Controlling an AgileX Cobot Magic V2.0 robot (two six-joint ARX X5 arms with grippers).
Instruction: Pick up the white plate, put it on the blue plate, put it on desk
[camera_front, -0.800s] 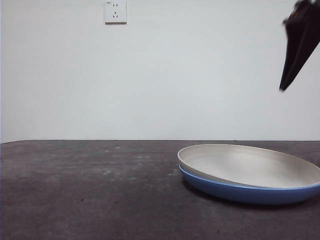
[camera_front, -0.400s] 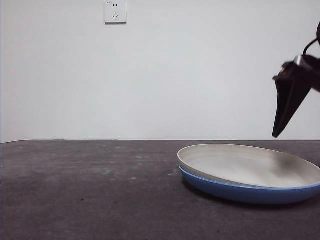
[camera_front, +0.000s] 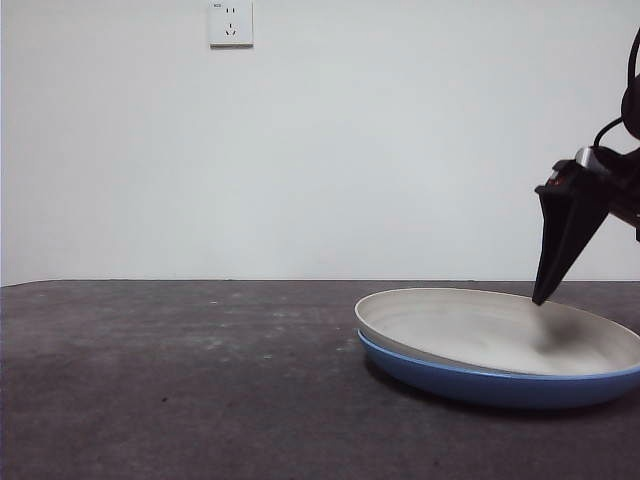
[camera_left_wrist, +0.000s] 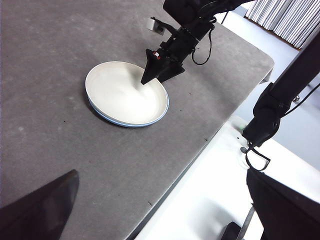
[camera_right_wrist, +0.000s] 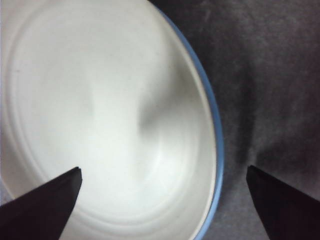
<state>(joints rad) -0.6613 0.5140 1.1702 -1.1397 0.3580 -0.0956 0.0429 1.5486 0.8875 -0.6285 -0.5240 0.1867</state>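
The white plate (camera_front: 470, 325) lies nested in the blue plate (camera_front: 480, 385) on the desk (camera_front: 150, 380), tilted a little, with the blue rim showing below it. My right gripper (camera_front: 542, 292) hangs open just above the white plate's right side. In the right wrist view the right gripper (camera_right_wrist: 163, 170) spans the rims: one jaw over the white plate (camera_right_wrist: 100, 100), the other over the desk (camera_right_wrist: 270, 75) beyond the blue plate (camera_right_wrist: 216, 125). My left gripper (camera_left_wrist: 161, 172) is open and far from the white plate (camera_left_wrist: 120, 92).
A wall socket (camera_front: 230, 22) sits high on the white wall behind. In the left wrist view the desk's edge (camera_left_wrist: 200, 150) runs close to the plates, with a black arm base (camera_left_wrist: 270, 110) and a white surface beyond it.
My right gripper has come down and to the left, from the top right corner to just above the white plate's right side. The plates have not moved.
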